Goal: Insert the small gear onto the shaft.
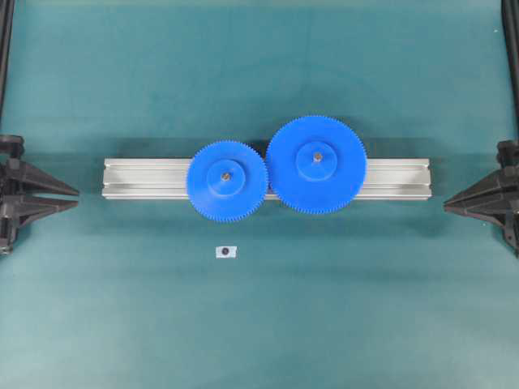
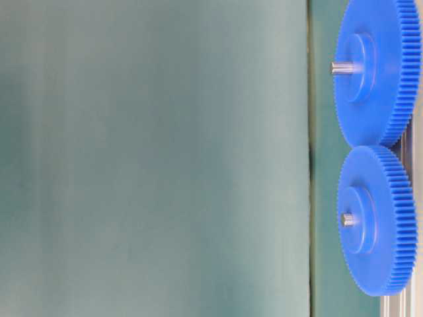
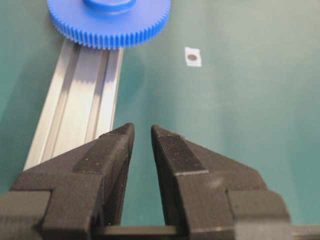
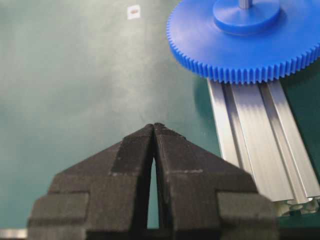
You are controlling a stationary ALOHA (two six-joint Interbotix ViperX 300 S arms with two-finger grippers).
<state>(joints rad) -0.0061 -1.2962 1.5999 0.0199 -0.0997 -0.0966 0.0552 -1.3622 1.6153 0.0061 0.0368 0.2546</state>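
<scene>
The small gear (image 1: 208,193) sits flat on the aluminium rail with the shaft (image 1: 226,175) showing as a grey dot through its hub. Its teeth meet those of the larger gear (image 1: 340,182). In the table-level view the small gear (image 2: 386,244) is the lower one, and the shaft tip (image 2: 346,219) pokes out of its hub. The left wrist view shows the small gear's edge (image 3: 109,22). My left gripper (image 1: 78,198) (image 3: 142,129) is empty, slightly open and far left of the gear. My right gripper (image 1: 446,203) (image 4: 153,125) is shut and empty at the far right.
The aluminium rail (image 1: 146,178) (image 3: 80,100) (image 4: 260,135) lies across the middle of the green mat. A small white tag with a dark dot (image 1: 226,252) (image 3: 193,56) (image 4: 133,11) lies in front of the small gear. The larger gear (image 4: 245,47) (image 2: 386,79) carries its own centre pin.
</scene>
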